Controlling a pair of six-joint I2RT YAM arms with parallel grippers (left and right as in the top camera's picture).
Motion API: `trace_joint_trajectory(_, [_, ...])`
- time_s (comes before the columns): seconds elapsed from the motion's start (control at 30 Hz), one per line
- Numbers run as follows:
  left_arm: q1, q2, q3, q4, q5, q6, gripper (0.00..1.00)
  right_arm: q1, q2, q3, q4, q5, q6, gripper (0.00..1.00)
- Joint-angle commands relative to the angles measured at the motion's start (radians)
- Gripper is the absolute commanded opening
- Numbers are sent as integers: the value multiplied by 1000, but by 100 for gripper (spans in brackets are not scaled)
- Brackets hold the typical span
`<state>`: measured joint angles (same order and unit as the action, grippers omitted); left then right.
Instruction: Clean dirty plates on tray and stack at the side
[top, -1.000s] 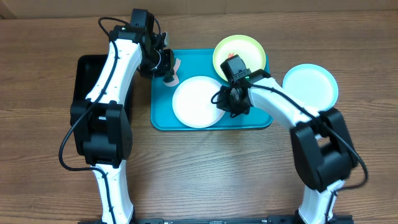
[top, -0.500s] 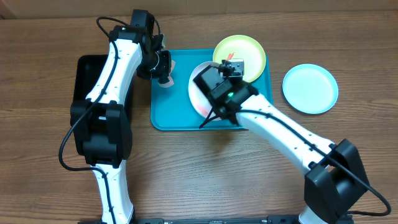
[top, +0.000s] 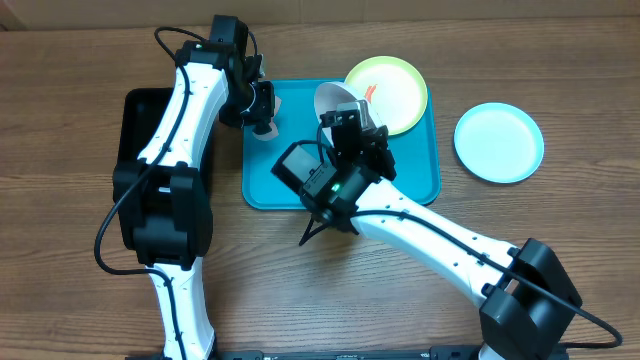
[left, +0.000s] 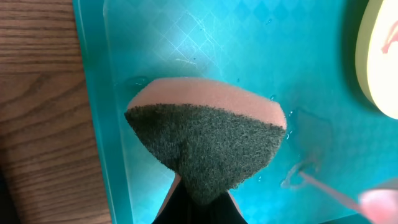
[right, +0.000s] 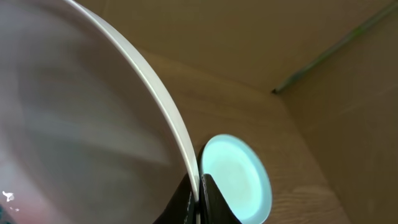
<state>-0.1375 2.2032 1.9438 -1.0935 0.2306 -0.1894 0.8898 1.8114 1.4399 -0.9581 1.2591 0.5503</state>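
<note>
Lifted off the tray (top: 415, 175) since half a second ago, the white plate (top: 333, 98) now stands tilted on edge above the tray's 12 o'clock side; the right gripper (right: 198, 198) has swung round with it, jaws narrow, pinching the plate's rim; the left gripper (top: 264, 122) stays at the tray's 10 o'clock corner, clamped on a sponge (left: 205, 134), dark side toward the camera; whether the sponge touches the tray I cannot tell; the green plate (top: 395, 85) lies at 1 o'clock, red-smeared; the blue plate (top: 499, 142) lies on the table at 3 o'clock, apart from the tray; a black tray (top: 133, 120) sits at 9 o'clock.
</note>
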Motion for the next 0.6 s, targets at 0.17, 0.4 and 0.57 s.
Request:
trace_joint_trajectory(0.17, [-7,2,16,-2,-6,-18,4,25,-11,16,5,154,29,4])
trace_joint_trajectory(0.4, [-8,2,16,-2,-5,-18,4,18,-11,16,0,45,50,4])
trace_joint_trajectory(0.57, [-8,2,16,-2,-5,-18,4,-46,-17,16,-36,-241,116,4])
